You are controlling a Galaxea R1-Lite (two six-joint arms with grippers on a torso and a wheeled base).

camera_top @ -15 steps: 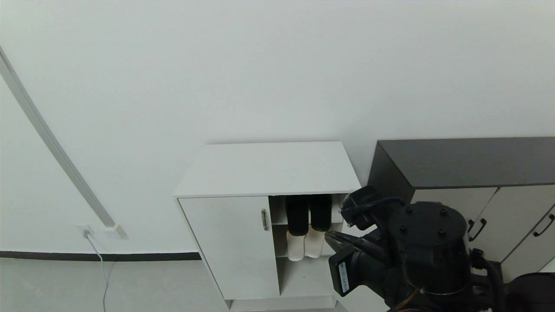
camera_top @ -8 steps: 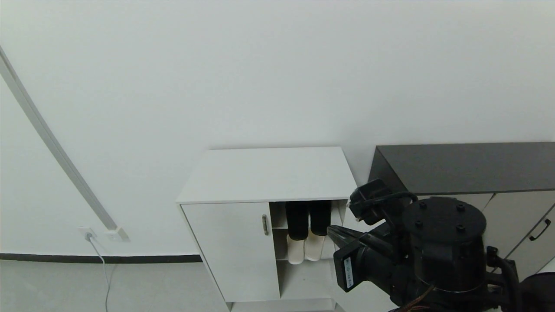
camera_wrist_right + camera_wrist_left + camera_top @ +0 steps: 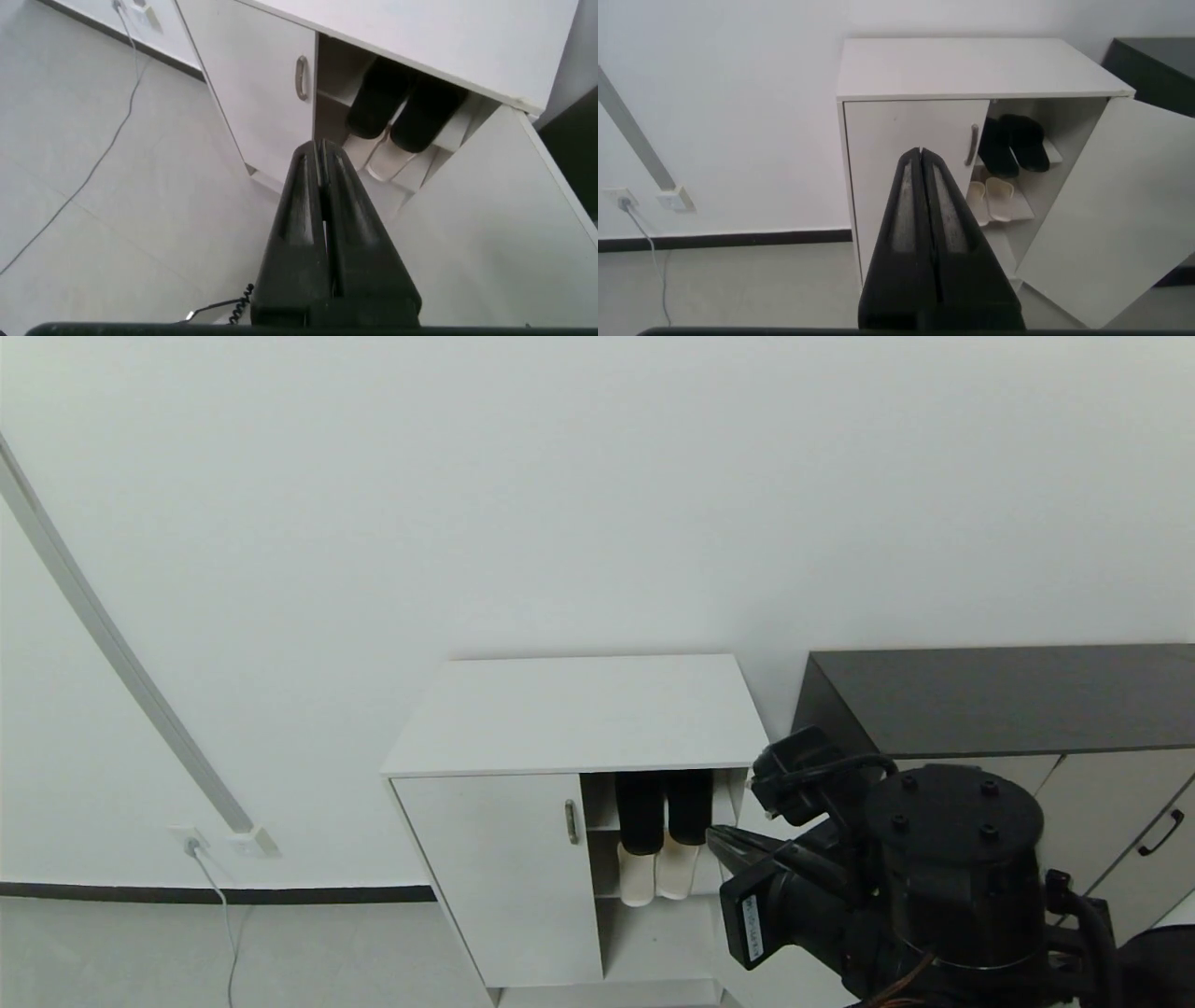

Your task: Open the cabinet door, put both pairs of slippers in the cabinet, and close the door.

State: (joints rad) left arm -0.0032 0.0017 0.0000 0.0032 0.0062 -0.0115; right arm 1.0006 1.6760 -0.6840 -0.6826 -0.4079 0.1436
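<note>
The boxy, smooth white cabinet (image 3: 579, 709) has its flat right door (image 3: 1102, 205) swung open. Rounded matte black slippers (image 3: 665, 807) sit on the upper shelf, with cream slippers (image 3: 656, 875) on the shelf below. The left gripper (image 3: 921, 152) and right gripper (image 3: 323, 145) are both long, black and tapered, with jaws pressed together and empty.

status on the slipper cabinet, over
Left end effector shut, empty. Right end effector shut, empty, near open cabinet door. Black slippers, white slippers shelved inside.
</note>
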